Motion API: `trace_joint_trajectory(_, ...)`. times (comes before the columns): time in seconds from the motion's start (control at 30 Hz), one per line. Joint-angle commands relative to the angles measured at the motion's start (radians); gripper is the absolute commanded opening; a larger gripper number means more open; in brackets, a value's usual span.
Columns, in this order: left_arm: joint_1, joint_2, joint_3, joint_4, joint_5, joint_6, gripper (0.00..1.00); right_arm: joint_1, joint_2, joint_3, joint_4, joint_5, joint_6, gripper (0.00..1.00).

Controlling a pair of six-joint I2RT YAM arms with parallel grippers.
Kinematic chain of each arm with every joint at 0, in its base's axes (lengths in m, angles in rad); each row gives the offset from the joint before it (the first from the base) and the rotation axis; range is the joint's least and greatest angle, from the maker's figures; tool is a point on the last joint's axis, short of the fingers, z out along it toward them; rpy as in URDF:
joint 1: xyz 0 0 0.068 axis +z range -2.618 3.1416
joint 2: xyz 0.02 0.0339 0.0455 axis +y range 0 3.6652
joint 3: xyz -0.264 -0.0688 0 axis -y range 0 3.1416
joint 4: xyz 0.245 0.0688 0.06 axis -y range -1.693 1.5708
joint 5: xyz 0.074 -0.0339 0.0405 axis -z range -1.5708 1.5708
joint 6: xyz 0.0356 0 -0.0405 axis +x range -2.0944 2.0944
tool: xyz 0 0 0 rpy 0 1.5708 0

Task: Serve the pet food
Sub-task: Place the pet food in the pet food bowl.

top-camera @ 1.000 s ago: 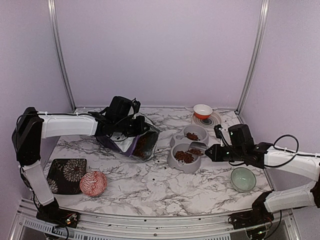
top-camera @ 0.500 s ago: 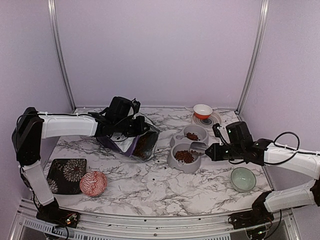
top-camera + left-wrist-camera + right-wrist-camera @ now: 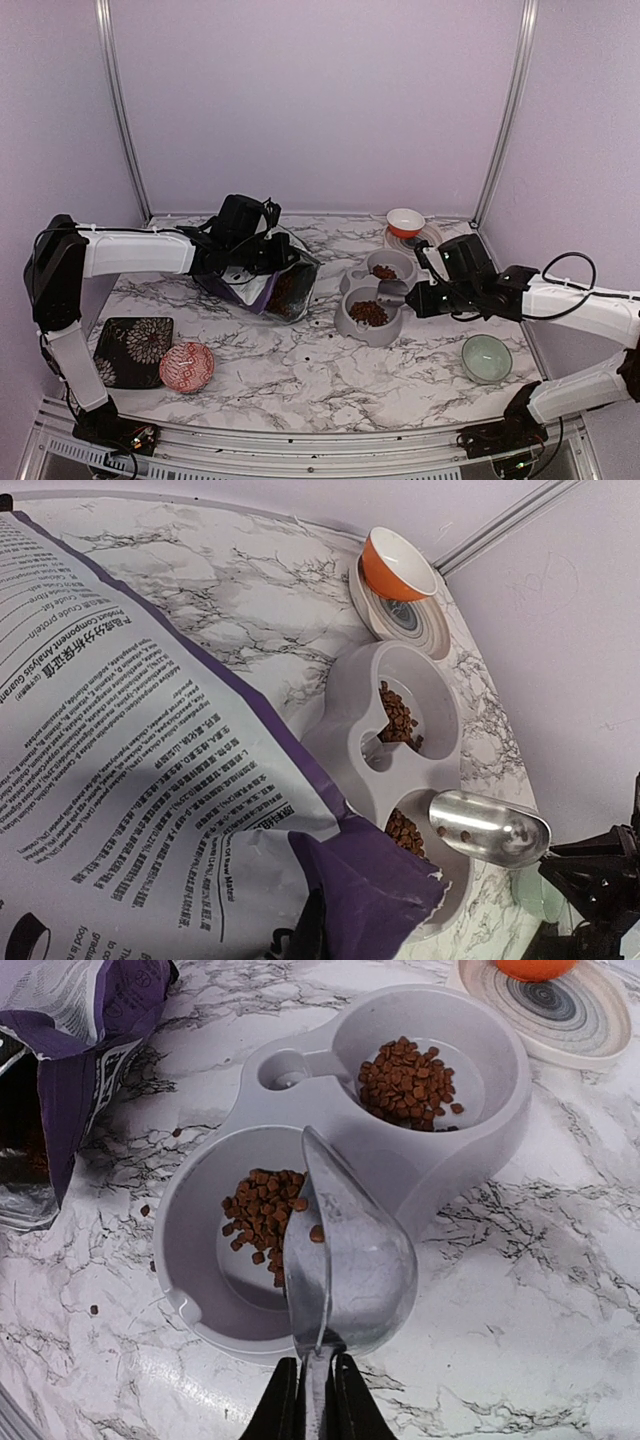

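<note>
Pet food lies in both wells of the grey double-bowl feeder [image 3: 312, 1100]: one heap in the near well [image 3: 258, 1218], another in the far well [image 3: 405, 1078]. My right gripper [image 3: 315, 1405] is shut on the handle of a metal scoop [image 3: 350, 1255]. The scoop is rolled onto its side over the near well, with a pellet or two clinging inside. In the top view the scoop [image 3: 392, 291] hangs over the feeder [image 3: 352, 322]. My left gripper [image 3: 305, 938] is shut on the torn purple edge of the food bag [image 3: 120, 730], which it holds tilted left of the feeder.
An orange bowl [image 3: 405, 222] sits on a striped coaster behind the feeder. A pale green bowl [image 3: 486, 357] stands at front right. A red patterned bowl [image 3: 186, 366] and a dark floral plate [image 3: 132, 350] are at front left. Stray pellets [image 3: 145, 1210] dot the marble.
My right gripper has kept the scoop over the feeder, turning it slightly. The left arm and the bag have stayed put.
</note>
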Motion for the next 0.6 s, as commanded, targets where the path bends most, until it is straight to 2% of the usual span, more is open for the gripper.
trace_joint_trajectory(0.0, 0.017, -0.049, -0.006, 0.071, -0.032, 0.003, 0.0, 0.045, 0.037, 0.072, -0.057, 0.084, -0.042, 0.0)
trace_joint_trajectory(0.27, 0.019, -0.069, -0.016, 0.054, -0.047, 0.019, 0.0, 0.06, 0.056, 0.118, -0.113, 0.156, -0.057, 0.0)
trace_joint_trajectory(0.57, 0.022, -0.075, -0.015, 0.049, -0.043, 0.027, 0.0, 0.066, 0.066, 0.137, -0.104, 0.134, -0.075, 0.0)
